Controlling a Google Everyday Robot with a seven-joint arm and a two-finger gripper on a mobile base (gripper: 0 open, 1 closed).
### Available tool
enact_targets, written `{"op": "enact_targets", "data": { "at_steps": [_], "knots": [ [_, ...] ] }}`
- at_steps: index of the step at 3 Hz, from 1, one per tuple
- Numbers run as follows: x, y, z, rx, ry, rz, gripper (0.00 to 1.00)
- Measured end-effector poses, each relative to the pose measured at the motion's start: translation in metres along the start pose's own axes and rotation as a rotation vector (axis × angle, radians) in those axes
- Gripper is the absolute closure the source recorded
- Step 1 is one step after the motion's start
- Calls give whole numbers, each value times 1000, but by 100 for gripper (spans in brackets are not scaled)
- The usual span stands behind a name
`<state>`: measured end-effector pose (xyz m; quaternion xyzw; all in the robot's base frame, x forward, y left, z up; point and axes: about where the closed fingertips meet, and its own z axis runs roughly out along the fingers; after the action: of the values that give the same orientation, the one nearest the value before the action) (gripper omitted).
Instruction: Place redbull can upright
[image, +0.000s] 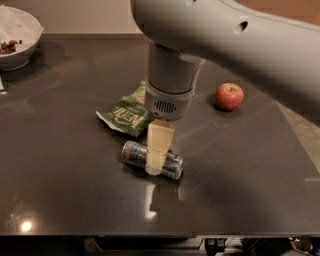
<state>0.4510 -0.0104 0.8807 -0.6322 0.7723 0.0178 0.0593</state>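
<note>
The redbull can (133, 152), silver and dark blue, lies on its side on the dark table (70, 195), near the front middle. My gripper (155, 156) hangs from the grey arm (172, 75) and comes down right over the middle of the can, covering its centre. Both ends of the can still show on either side of it. I cannot tell whether the gripper touches the can.
A green crinkled chip bag (127, 116) lies just behind the can, partly under the arm. A red apple (229, 96) sits to the right rear. A white bowl (17, 40) stands at the far left corner. The table's front edge is close below the can.
</note>
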Motion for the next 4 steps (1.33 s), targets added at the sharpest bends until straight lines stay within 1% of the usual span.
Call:
{"op": "enact_targets", "data": {
  "at_steps": [1,2,3,4],
  "knots": [
    [-15,12,19,5,49,-1,0],
    [-26,21,32,4,81,-3,0],
    [-36,29,37,5,91,-5,0],
    [-40,32,44,9,104,6,0]
  ]
}}
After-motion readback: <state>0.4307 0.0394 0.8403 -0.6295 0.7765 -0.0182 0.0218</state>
